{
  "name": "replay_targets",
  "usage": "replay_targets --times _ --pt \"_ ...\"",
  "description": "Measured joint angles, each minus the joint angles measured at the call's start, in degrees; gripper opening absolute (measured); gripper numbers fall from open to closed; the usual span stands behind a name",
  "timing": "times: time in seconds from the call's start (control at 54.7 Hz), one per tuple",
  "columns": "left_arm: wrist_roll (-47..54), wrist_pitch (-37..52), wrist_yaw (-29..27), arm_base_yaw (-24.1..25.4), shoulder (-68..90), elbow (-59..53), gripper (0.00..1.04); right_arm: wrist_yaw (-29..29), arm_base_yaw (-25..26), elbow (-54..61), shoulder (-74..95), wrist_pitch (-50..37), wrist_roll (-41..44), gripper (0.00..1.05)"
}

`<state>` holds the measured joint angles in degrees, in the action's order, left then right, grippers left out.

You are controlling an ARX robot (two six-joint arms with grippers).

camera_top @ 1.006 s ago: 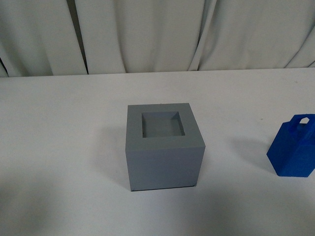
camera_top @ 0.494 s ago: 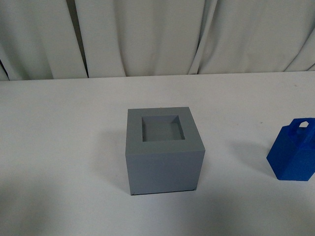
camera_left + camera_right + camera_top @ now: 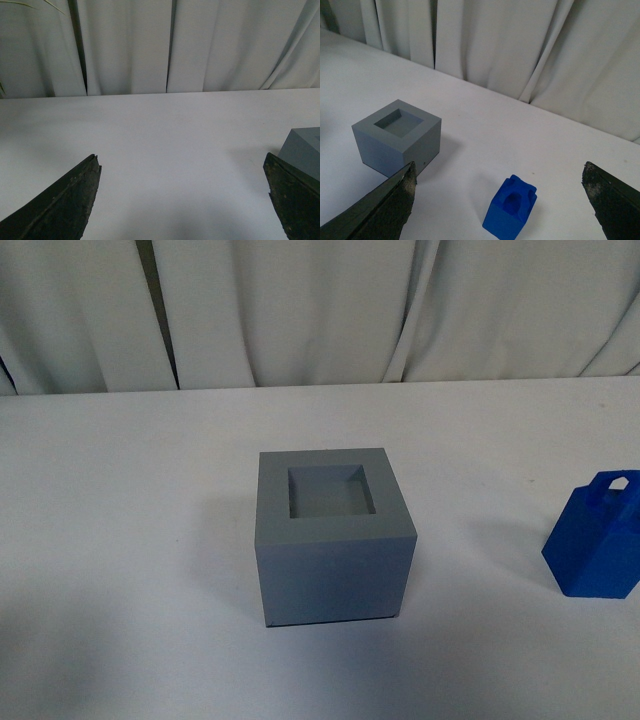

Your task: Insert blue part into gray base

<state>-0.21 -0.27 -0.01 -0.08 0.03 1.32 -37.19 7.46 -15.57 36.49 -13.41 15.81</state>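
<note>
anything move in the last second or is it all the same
Nothing moved, and nothing was grasped or let go. The whole front picture dipped a little and came back, so that was the camera. The gray base stays put, recess empty; the blue part stays upright on the table to its right, apart from it.

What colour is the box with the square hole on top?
Plain gray. The gray base shows best in the front view.
</note>
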Motion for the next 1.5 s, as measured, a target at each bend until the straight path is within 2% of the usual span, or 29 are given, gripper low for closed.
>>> replay_targets --times 0.183,0.457,0.75,0.933,1.079,1.226,1.5 --pt "0.00 0.00 -0.02 0.00 0.00 0.00 0.99 2.60 -3.39 -13.29 15.63 7.82 5.51 0.97" --pt "-0.02 0.00 0.00 0.00 0.00 0.00 0.99 4.22 -8.00 -30.47 31.28 22.97 20.59 0.97" --pt "-0.02 0.00 0.00 0.00 0.00 0.00 0.99 7.91 -10.36 -52.48 48.39 52.48 43.17 0.97" --pt "0.00 0.00 0.00 0.00 0.00 0.00 0.99 12.02 -10.99 -60.92 56.41 65.09 53.99 0.97" --pt "0.00 0.00 0.00 0.00 0.00 0.00 0.99 16.52 -11.08 -65.18 61.77 71.84 61.33 0.97" --pt "0.00 0.00 0.00 0.00 0.00 0.00 0.99 20.41 -11.06 -66.93 64.89 73.55 65.26 0.97" --pt "0.00 0.00 0.00 0.00 0.00 0.00 0.99 23.82 -11.37 -69.53 68.41 73.96 66.64 0.97"
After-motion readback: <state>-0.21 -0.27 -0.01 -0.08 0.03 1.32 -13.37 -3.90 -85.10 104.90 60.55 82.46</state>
